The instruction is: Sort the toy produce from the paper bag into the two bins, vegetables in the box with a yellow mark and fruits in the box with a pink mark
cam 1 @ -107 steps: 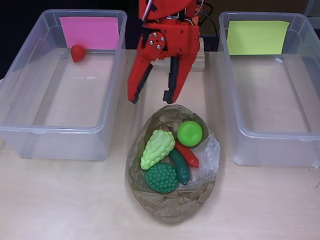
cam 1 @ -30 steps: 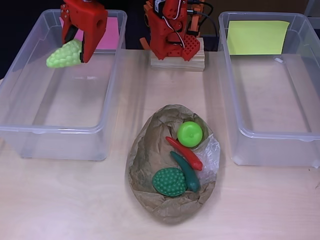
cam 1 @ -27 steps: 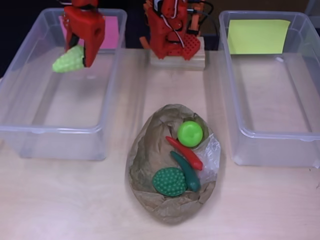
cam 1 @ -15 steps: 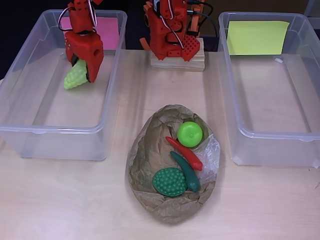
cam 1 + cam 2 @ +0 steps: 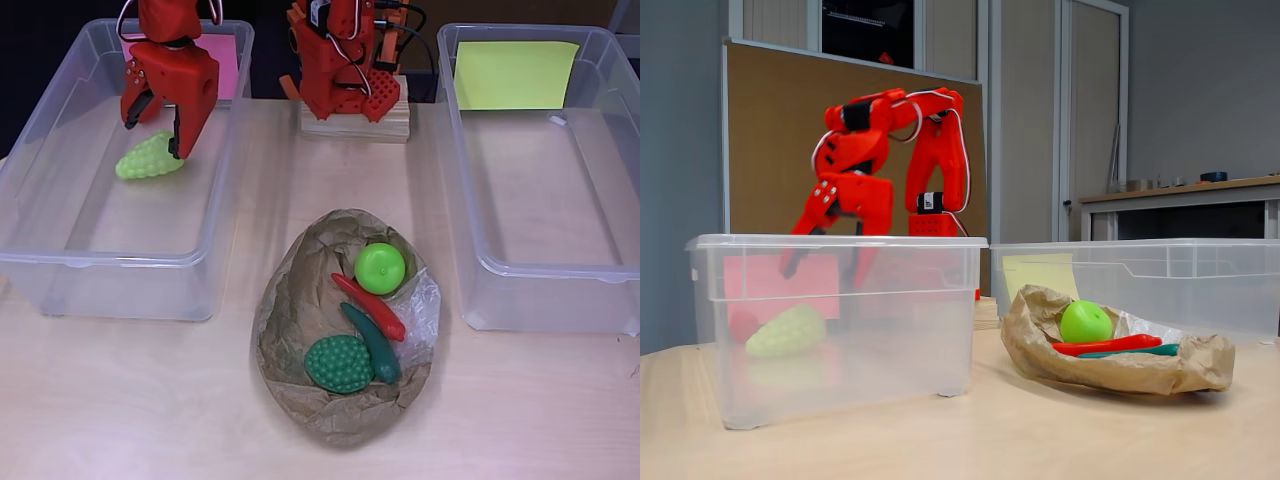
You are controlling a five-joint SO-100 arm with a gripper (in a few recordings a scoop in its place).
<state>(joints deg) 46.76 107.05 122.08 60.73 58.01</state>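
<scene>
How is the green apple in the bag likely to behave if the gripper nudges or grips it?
The apple looks round and glossy, so it may roll off the chili deeper into the crumpled bag. Its smooth curve could slip between narrow fingers. It is probably light hollow plastic.

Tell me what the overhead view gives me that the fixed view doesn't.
Overhead: the dark green bumpy toy at the near end of the paper bag, and the bare floor of the yellow-marked bin.
Fixed view: height. The open gripper hangs above the light green grapes, apart from them. They rest on the floor of the pink-marked bin, with a blurred red shape beside them.
Both: gripper, grapes, both bins, bag, green apple, red pepper, dark green cucumber.
</scene>
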